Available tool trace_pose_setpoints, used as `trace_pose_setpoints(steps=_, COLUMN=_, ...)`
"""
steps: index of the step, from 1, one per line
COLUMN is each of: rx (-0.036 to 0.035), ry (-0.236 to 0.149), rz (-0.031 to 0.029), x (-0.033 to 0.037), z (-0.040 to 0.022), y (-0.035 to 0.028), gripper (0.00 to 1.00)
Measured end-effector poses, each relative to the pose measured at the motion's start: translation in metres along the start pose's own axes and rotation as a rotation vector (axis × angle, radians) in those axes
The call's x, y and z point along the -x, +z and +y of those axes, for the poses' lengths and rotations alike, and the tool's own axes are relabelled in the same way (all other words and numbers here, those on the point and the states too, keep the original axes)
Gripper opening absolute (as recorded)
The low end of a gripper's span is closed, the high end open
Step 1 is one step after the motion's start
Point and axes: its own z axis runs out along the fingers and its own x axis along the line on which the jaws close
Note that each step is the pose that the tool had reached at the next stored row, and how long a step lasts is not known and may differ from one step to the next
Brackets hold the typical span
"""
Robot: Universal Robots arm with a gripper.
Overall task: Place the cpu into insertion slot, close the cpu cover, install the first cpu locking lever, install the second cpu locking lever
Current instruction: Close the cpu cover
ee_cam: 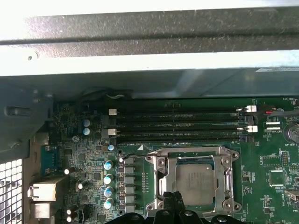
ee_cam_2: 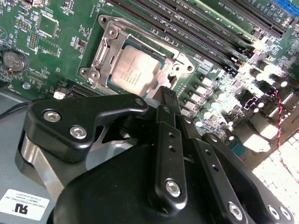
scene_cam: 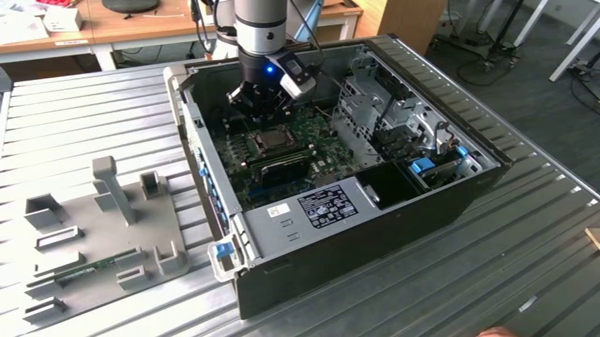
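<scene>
- Gripper [ee_cam_2: 166,93] links, black and bolted, lie nearest the lens in the second wrist view. The fingers [ee_cam_2: 168,140] taper to one narrow tip and are pressed together.
- In the first wrist view the gripper [ee_cam: 174,198] tip stands at the edge of the cover [ee_cam: 156,161]. Whether it touches the metal cannot be told.
- The cpu [ee_cam_2: 133,70] lies flat in the slot [ee_cam: 196,161] with its dull silver top upward. It appears in both wrist views [ee_cam: 195,179].
- The cover [ee_cam_2: 105,42], a silvery frame, lies down flat over the slot, and its square window surrounds the top of the cpu.
- The green board [ee_cam_2: 60,28] carries the slot. Long black memory slots [ee_cam: 177,123] run parallel just beside one side of the cover.
- A row of capacitors [ee_cam: 108,184] stands near the cover on another side. A coin cell [ee_cam_2: 14,60] sits well apart from the cpu.
- In the exterior view the arm [scene_cam: 258,28] reaches down into the open case [scene_cam: 468,182], with the gripper [scene_cam: 266,118] just above the cpu [scene_cam: 274,139].
- The case lies on its side on a ribbed metal table [scene_cam: 94,119].
- A grey plate [scene_cam: 103,232] with upright blocks lies on the table at the exterior view's left, near the case but apart from it.
</scene>
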Motion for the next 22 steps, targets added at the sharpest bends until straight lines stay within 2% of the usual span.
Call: trace_pose_setpoints(steps=22, rx=0.0000, ry=0.000, rz=0.0000, x=-0.0001, z=-0.0003, y=0.0030, gripper=0.10)
